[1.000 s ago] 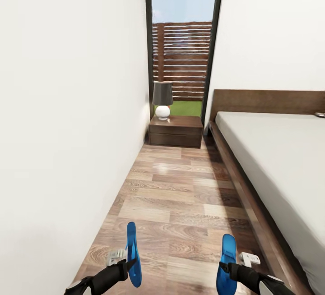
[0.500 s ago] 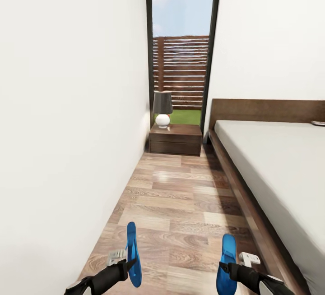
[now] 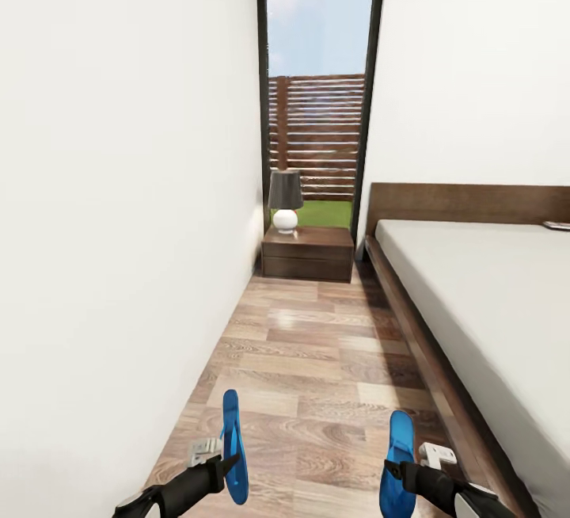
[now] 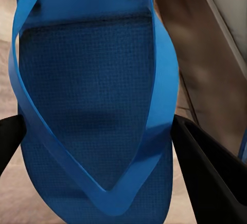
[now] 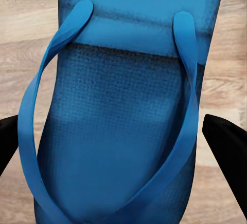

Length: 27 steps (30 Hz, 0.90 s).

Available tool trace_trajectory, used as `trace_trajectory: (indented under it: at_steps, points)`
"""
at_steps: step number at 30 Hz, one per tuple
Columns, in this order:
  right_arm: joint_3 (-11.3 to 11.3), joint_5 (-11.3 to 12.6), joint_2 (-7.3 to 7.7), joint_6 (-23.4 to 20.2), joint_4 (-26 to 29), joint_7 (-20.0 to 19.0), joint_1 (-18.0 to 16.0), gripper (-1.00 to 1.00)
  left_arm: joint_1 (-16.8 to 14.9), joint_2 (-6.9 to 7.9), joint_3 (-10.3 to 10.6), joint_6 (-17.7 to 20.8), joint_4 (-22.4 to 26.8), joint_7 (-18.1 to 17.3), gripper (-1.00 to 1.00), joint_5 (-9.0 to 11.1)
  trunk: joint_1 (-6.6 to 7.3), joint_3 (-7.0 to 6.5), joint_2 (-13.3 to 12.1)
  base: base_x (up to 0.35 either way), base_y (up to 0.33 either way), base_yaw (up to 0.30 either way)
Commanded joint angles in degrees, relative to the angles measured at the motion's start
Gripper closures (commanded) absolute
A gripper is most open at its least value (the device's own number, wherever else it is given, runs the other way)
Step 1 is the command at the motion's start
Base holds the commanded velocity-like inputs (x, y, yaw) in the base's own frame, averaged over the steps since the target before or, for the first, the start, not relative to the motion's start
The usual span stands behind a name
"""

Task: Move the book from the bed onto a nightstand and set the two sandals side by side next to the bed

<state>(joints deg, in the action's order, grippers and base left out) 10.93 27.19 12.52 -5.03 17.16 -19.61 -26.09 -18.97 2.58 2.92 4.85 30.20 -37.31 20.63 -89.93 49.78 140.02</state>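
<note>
In the head view each gripper holds one bright blue sandal on edge above the wood floor. My left gripper point(image 3: 227, 464) is shut on the left sandal point(image 3: 232, 439), and my right gripper point(image 3: 393, 470) is shut on the right sandal point(image 3: 400, 443). Up close, the left sandal point(image 4: 92, 106) sits between black fingers point(image 4: 206, 178), as does the right sandal point(image 5: 123, 126) between its fingers point(image 5: 226, 144). The bed point(image 3: 483, 296) runs along the right. A nightstand point(image 3: 309, 253) stands at the far end beside the headboard. A small flat thing, probably the book point(image 3: 557, 226), lies on the mattress at the right edge.
A white wall point(image 3: 119, 225) closes the left side, leaving a narrow strip of plank floor point(image 3: 317, 359) between it and the bed frame. A lamp point(image 3: 285, 199) stands on the nightstand. Behind it a tall window point(image 3: 317, 122) shows a slatted fence.
The whole picture has slid downward and the far end looks a bit smaller, so the camera has moved. Both grippers still hold their sandals in the same pose.
</note>
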Motion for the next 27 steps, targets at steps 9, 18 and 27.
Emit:
trace_trajectory:
  at_steps: [9, 18, 27]
  points:
    - [0.2, 0.5, 0.04, -0.3, 0.1, -0.1, 0.0, 1.00, 0.0, 0.05, 0.2, 0.5, 0.1, 0.0, 1.00, 0.6, 1.99, -1.56, -3.6, 0.000, 0.000, 0.000]
    - [0.2, 0.5, 0.04, -0.3, 0.1, -0.1, 0.0, 1.00, 0.0, 0.06, 0.2, 0.5, 0.0, 0.0, 1.00, 0.6, 3.97, -3.17, -7.2, 0.000, 0.000, 0.000]
    - [0.2, 0.5, 0.03, -0.3, 0.1, -0.1, 0.0, 1.00, 0.0, 0.04, 0.2, 0.5, 0.1, 0.0, 1.00, 0.6, 5.95, -4.79, -10.8, 0.000, 0.000, 0.000]
